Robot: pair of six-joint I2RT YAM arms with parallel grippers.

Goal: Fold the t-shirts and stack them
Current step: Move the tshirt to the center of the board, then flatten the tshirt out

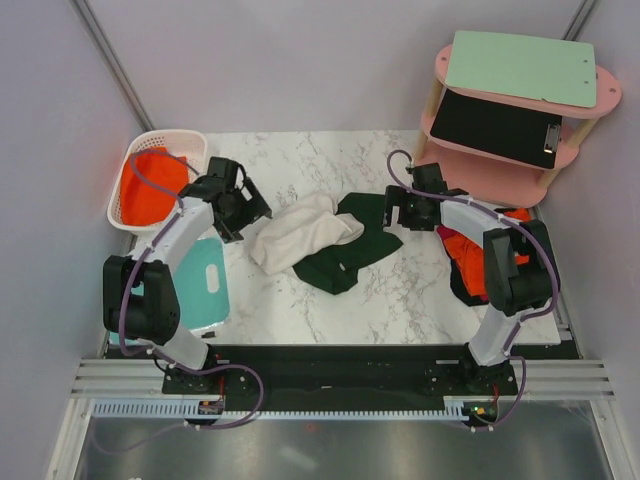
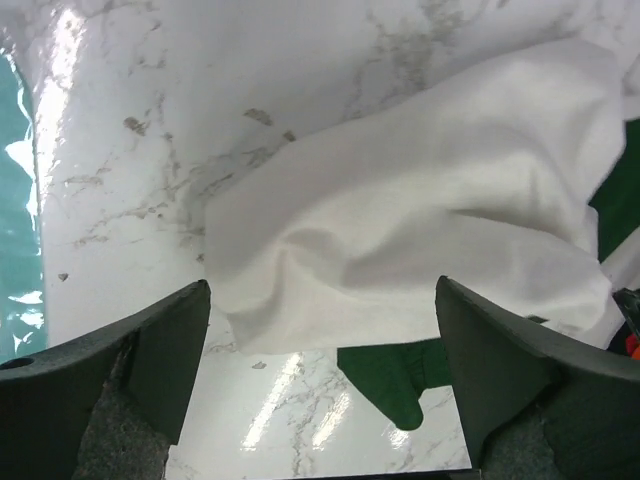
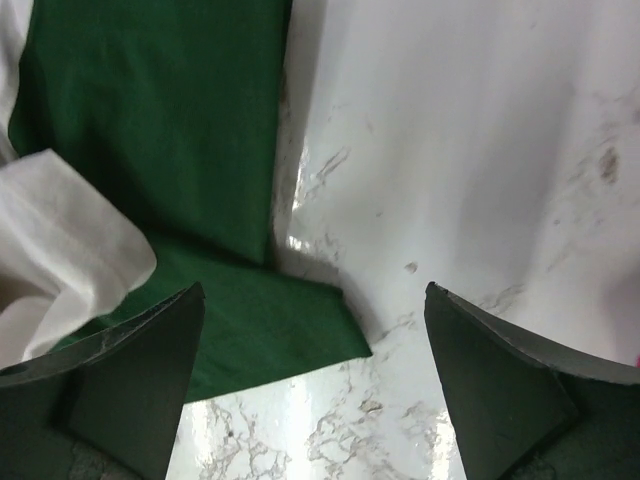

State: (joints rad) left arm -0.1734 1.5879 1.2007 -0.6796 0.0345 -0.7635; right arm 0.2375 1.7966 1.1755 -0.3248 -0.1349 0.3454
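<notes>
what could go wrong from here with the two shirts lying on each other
1. The white shirt lies crumpled over the green shirt, so the open left end effector might pinch both layers and drag the green one along.
2. The open right end effector sits mostly over the table beside the green shirt's edge; closing there could miss the cloth.
3. Neither shirt is flat, so a fold made now would likely trap wrinkles.
</notes>
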